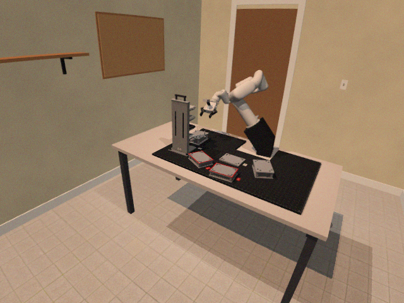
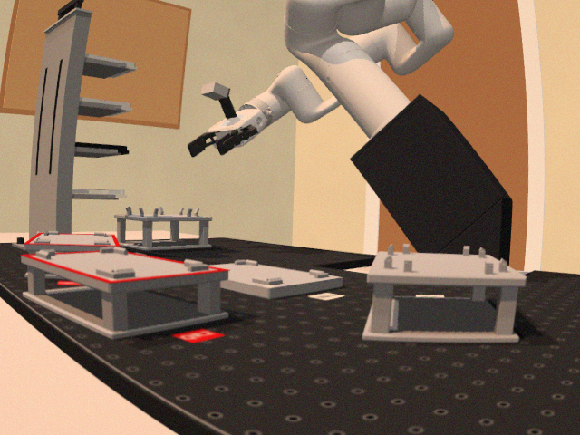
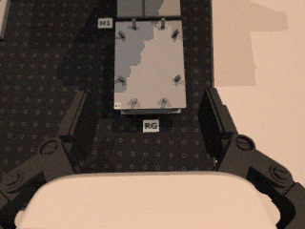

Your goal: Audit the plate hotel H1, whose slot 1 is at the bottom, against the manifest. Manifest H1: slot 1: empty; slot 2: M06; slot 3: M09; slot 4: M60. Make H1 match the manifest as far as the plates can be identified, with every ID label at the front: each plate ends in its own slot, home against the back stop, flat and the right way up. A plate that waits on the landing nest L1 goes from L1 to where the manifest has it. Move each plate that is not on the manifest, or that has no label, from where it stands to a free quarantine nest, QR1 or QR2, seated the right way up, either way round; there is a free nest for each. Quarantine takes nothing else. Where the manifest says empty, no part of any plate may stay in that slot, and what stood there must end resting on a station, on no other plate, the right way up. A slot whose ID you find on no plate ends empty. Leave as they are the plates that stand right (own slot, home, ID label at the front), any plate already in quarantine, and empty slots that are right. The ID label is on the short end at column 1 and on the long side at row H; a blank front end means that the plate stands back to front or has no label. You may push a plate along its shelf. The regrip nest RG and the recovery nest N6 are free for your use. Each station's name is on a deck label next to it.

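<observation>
The plate hotel H1 [image 2: 56, 126] is a grey tower with four shelves at the left of the deck; it also shows in the top view [image 1: 180, 125]. A dark plate [image 2: 101, 147] lies on the second shelf from the bottom. The other shelves look grey and thin; I cannot tell if they hold plates. No plate's ID label is readable. My gripper [image 2: 210, 142] is open and empty, in the air in front of the hotel at about the second shelf's height. In the wrist view the fingers frame the empty regrip nest RG [image 3: 149, 64], which stands below, in front of H1.
Two red-edged nests [image 2: 117, 266] [image 2: 70, 239] stand empty near the front edge. A low flat nest [image 2: 276, 278] and a raised nest [image 2: 445, 269] stand empty to the right. The arm's black base [image 2: 435, 178] rises behind them.
</observation>
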{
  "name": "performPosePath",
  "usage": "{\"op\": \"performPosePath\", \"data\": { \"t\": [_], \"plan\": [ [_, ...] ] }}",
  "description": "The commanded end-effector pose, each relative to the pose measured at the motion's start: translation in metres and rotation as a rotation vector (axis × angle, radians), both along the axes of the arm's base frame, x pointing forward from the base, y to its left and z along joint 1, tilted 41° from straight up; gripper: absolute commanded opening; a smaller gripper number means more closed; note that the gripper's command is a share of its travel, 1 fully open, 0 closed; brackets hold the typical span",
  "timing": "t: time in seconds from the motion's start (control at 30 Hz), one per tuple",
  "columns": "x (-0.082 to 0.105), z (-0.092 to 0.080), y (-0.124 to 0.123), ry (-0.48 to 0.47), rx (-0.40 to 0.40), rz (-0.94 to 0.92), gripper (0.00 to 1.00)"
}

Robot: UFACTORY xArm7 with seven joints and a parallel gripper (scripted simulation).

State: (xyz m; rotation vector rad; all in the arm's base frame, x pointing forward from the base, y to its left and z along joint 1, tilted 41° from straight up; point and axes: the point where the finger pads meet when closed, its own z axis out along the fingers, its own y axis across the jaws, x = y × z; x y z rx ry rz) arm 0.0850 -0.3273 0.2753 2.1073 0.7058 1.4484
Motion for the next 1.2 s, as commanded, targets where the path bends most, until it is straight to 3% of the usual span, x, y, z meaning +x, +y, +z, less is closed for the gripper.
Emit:
{"op": "performPosePath", "data": {
  "t": [0.0,1.17],
  "plan": [
    [-0.0004,0.0008,-0.0002,-0.036,0.005,0.032,1.0],
    [-0.0004,0.0009,0.0001,-0.414,0.076,0.359,1.0]
  ]
}}
